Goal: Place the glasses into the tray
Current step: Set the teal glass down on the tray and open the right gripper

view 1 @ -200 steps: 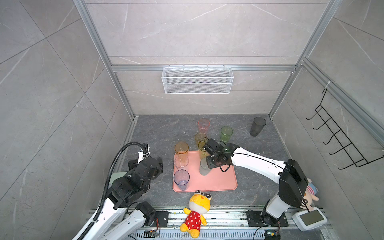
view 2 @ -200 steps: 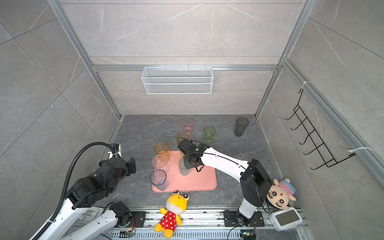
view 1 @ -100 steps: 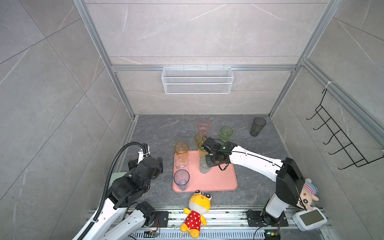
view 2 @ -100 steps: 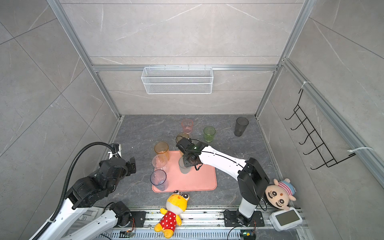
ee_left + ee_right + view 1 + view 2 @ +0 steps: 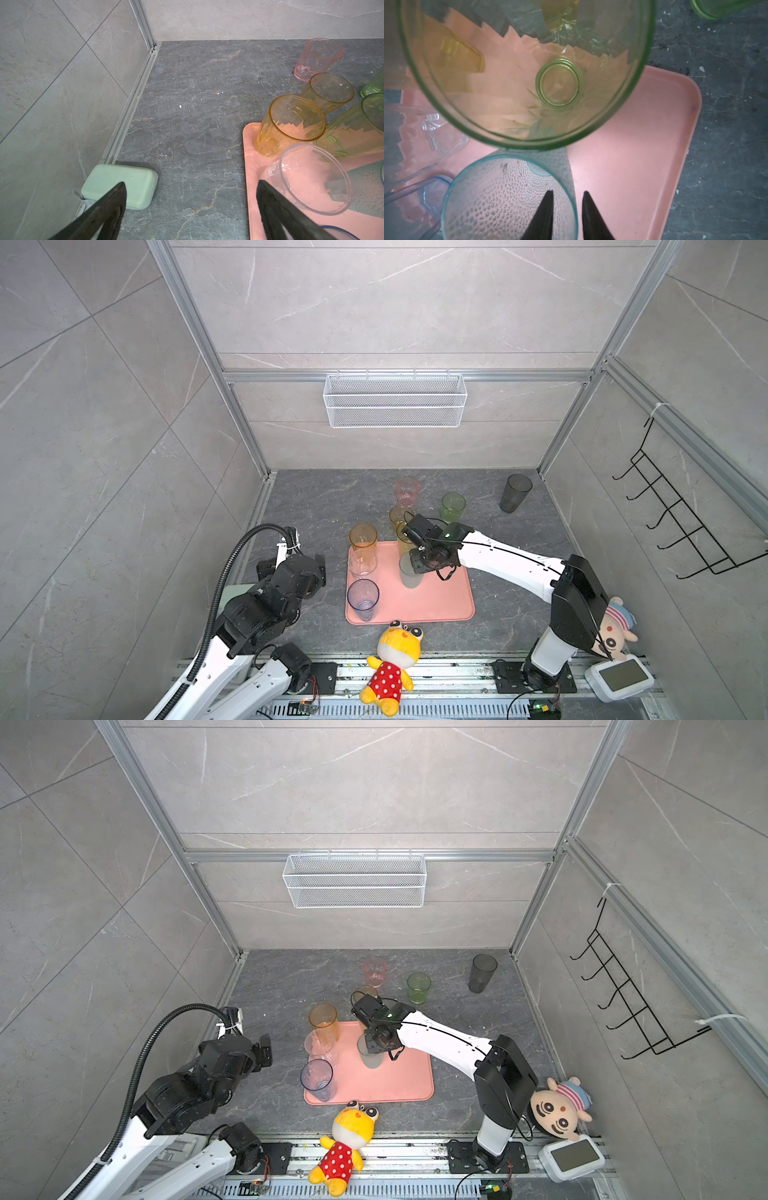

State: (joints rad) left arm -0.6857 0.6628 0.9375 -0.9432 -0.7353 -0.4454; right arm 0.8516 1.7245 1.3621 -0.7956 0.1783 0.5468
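The salmon-pink tray (image 5: 436, 597) (image 5: 395, 1081) lies on the grey floor. On it stand a tall amber glass (image 5: 363, 537), a clear glass (image 5: 362, 562), a blue glass (image 5: 363, 599), a tall yellow-green glass (image 5: 529, 83) and a dotted teal glass (image 5: 411, 574) (image 5: 500, 197). My right gripper (image 5: 417, 564) (image 5: 567, 192) is open over the teal glass, one finger inside its rim and one outside. A short amber glass (image 5: 399, 516), a pink glass (image 5: 407, 490), a green glass (image 5: 453, 507) and a smoky grey glass (image 5: 514, 492) stand off the tray. My left gripper (image 5: 318, 572) (image 5: 191, 185) is open and empty, left of the tray.
A white wire basket (image 5: 395, 400) hangs on the back wall and a black hook rack (image 5: 681, 522) on the right wall. A yellow plush toy (image 5: 395, 659) lies in front of the tray. A doll (image 5: 617, 624) sits by the right arm's base. A mint-green pad (image 5: 118, 185) lies against the left wall.
The right gripper's jaws have parted at the teal glass's rim, and the glass stands on the tray. The left arm has not moved.
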